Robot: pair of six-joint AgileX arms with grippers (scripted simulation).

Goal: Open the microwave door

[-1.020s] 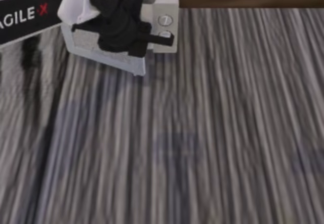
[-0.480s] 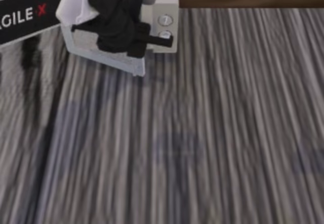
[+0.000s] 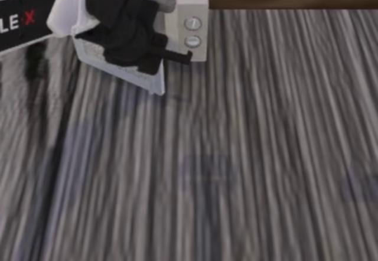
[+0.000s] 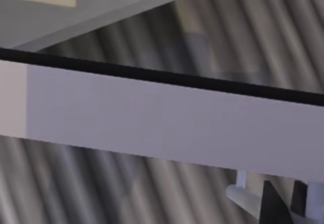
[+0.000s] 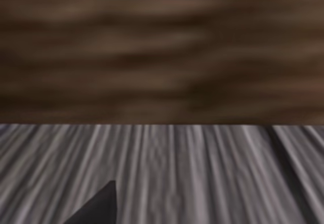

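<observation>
Left claw [image 3: 155,61]: my left arm hangs over the microwave door [image 3: 121,69] at the table's [image 3: 248,155] far left corner; I cannot tell how wide its fingers stand, nor whether they grip anything. Door: swung partly out from the microwave [image 3: 192,13], free edge angled toward the near side. Knob panel [image 3: 193,32]: just beside the claw. Right arm: out of the top view.
</observation>
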